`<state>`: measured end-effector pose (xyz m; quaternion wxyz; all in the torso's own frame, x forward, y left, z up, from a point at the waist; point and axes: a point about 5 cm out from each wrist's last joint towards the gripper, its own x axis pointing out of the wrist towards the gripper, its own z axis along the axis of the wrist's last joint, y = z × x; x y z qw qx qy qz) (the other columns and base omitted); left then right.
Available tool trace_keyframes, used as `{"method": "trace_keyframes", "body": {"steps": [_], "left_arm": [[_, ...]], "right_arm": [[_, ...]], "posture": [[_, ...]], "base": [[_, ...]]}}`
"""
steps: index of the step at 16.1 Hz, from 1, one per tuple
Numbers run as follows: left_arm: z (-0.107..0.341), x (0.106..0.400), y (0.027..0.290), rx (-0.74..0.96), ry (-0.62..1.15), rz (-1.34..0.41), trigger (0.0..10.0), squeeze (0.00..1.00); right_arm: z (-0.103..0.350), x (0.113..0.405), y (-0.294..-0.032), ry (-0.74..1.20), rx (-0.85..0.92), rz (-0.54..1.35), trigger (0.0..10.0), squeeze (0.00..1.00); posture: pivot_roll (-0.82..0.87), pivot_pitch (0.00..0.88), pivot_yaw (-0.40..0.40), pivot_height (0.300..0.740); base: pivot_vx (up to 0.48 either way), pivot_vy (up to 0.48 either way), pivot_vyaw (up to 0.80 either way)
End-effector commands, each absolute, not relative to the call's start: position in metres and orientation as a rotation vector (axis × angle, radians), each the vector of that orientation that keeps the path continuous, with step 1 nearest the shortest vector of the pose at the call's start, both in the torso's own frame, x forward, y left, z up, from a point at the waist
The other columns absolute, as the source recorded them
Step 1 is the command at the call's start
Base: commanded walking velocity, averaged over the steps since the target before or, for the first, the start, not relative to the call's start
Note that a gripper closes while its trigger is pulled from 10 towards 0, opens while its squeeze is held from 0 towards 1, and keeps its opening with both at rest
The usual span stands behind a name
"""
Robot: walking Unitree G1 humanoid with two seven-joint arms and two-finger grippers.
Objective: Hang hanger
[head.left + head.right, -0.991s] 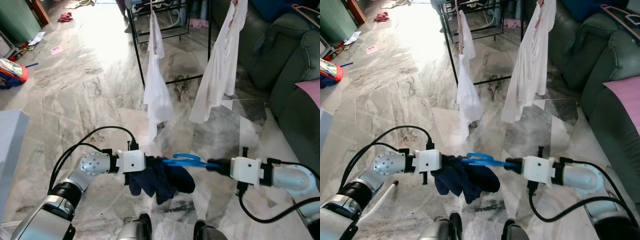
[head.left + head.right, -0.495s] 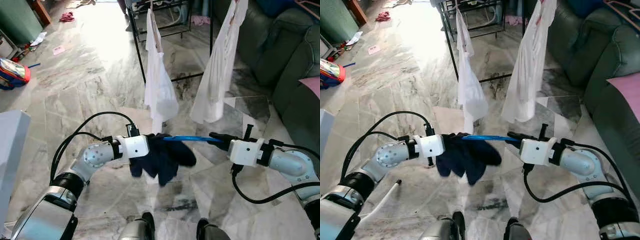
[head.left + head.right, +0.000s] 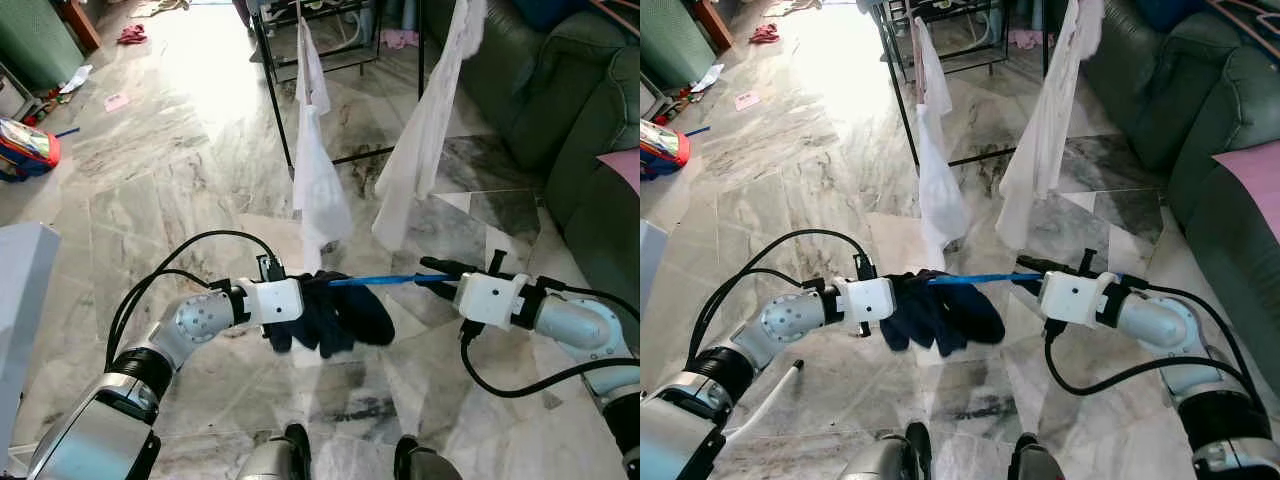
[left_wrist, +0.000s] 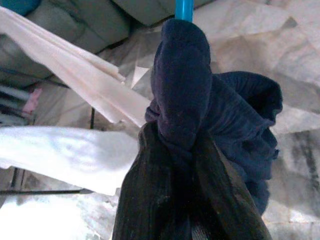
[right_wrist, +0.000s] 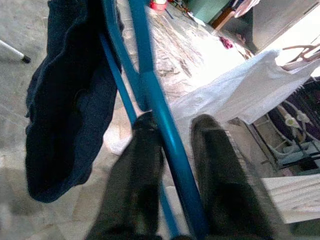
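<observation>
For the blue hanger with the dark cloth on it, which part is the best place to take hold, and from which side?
Grip the bare blue bar of the hanger, from the robot's right side. The navy cloth wraps the left end, where the left gripper pinches cloth. The right end is bare and thin, so fingers probably close well around it; the right gripper already straddles it there.

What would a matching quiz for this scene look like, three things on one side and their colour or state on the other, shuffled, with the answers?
Things:
1. hanger
2. dark garment
3. white shirts

States:
A. hanging from the black rack
B. blue, held level by the left gripper
C. navy, bunched at the left gripper

Pairs: 1-B, 2-C, 3-A. The right gripper is open around the hanger's other end.
</observation>
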<state>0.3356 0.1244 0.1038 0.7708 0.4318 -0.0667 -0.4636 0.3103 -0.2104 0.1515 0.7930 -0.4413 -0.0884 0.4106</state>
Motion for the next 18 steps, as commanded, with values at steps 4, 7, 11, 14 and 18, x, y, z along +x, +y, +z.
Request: {"method": "trace_keyframes", "body": {"steps": [4,7,11,14,18], "left_arm": [[0.091,0.331,0.14,0.937,-0.084,-0.96,0.0,0.0],[0.085,0.328,0.15,0.937,-0.042,-0.933,0.0,0.0],[0.077,0.327,0.164,0.919,0.036,-0.881,0.0,0.0],[0.076,0.332,0.174,0.834,0.089,-0.758,0.0,0.0],[0.087,0.344,0.174,0.664,0.075,-0.592,0.0,0.0]], "right_arm": [[0.168,0.311,-0.216,-0.149,-0.906,0.927,10.0,1.0],[0.179,0.309,-0.232,-0.125,-0.943,0.905,10.0,1.0],[0.182,0.303,-0.244,-0.084,-0.998,0.884,10.0,1.0],[0.186,0.304,-0.238,-0.171,-0.89,0.767,10.0,1.0],[0.165,0.298,-0.205,-0.245,-0.58,0.663,10.0,1.0]], "posture": [[0.02,0.241,0.131,0.74],[0.02,0.238,0.124,0.74],[0.01,0.231,0.118,0.74],[0.01,0.229,0.115,0.74],[0.01,0.225,0.112,0.74]], "base": [[0.0,0.0,0.0],[0.0,0.0,0.0],[0.0,0.0,0.0],[0.0,0.0,0.0],[0.0,0.0,0.0]]}}
